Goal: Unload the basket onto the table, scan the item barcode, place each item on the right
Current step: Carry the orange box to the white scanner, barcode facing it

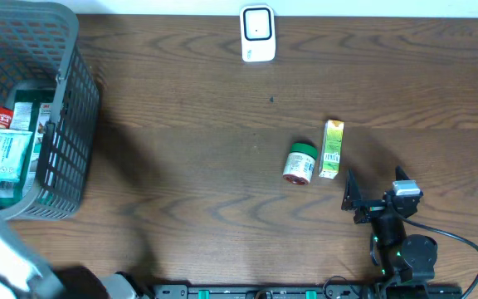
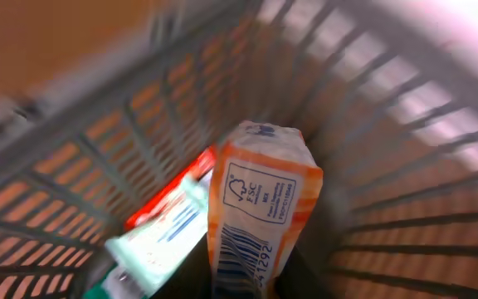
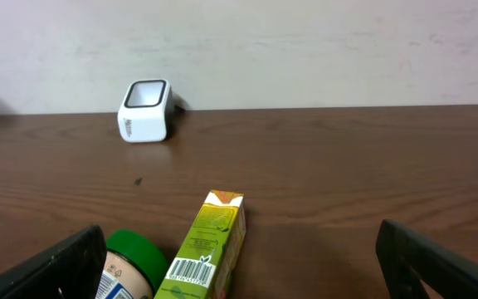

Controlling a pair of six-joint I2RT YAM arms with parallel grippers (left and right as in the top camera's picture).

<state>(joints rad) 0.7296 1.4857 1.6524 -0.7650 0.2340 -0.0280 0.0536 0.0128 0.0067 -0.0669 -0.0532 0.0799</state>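
In the left wrist view an orange and white packet (image 2: 260, 195) is held in the air over the grey basket (image 2: 405, 166), its barcode facing the camera. My left gripper (image 2: 262, 284) is shut on the packet's lower end, with dark jaws on both sides of it. A white scanner (image 1: 256, 33) sits at the table's far edge, and it also shows in the right wrist view (image 3: 145, 110). My right gripper (image 1: 378, 189) rests open near the front right with nothing between its fingers. In the overhead view the left gripper itself is hidden.
The basket (image 1: 66, 124) stands at the far left with several packets in it, among them a red and white one (image 2: 168, 220). A green carton (image 1: 331, 149) and a green-lidded jar (image 1: 299, 163) lie just ahead of the right gripper (image 3: 239, 237).
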